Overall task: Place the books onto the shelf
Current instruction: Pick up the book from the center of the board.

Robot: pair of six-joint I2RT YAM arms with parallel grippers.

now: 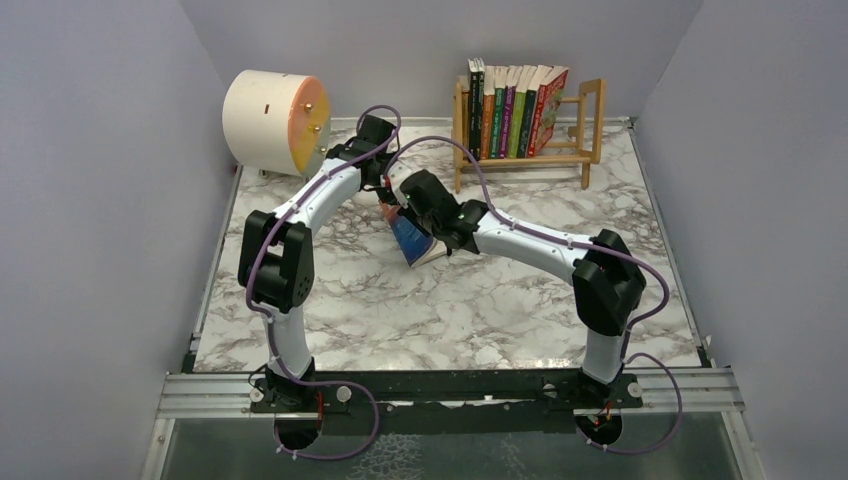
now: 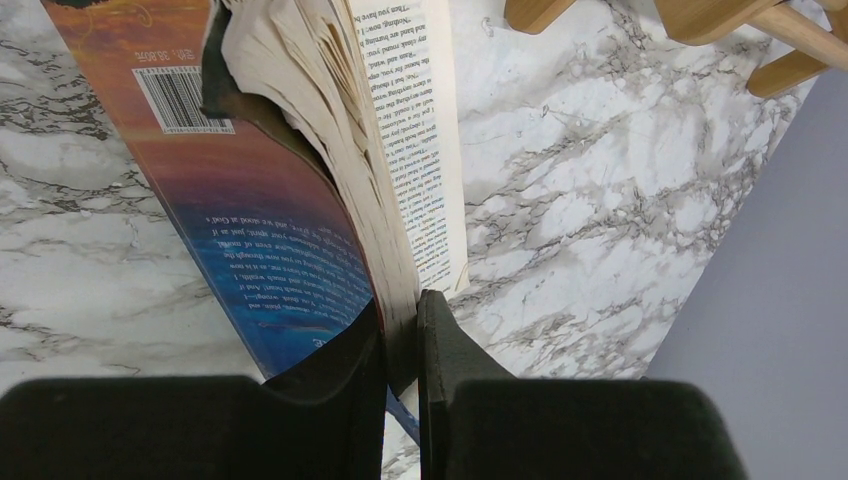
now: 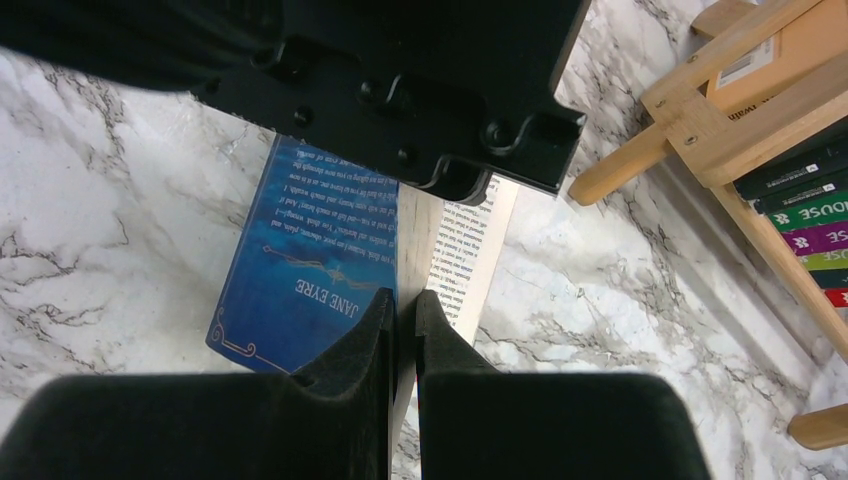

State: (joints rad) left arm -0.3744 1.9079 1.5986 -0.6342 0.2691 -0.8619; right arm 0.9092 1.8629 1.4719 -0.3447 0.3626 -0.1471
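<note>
A blue paperback is held above the middle of the marble table, between both grippers. My left gripper is shut on its cover and page block from one end. My right gripper is shut on the same blue book from the opposite end. A printed leaf splays out to the right of the jaws. In the top view the left gripper and right gripper nearly touch. The wooden shelf stands at the back right, with several books upright in it, the rightmost leaning.
A cream cylinder with an orange face lies at the back left. Grey walls enclose the table on three sides. The shelf's legs and rails are close to the held book. The right end of the shelf holds no book.
</note>
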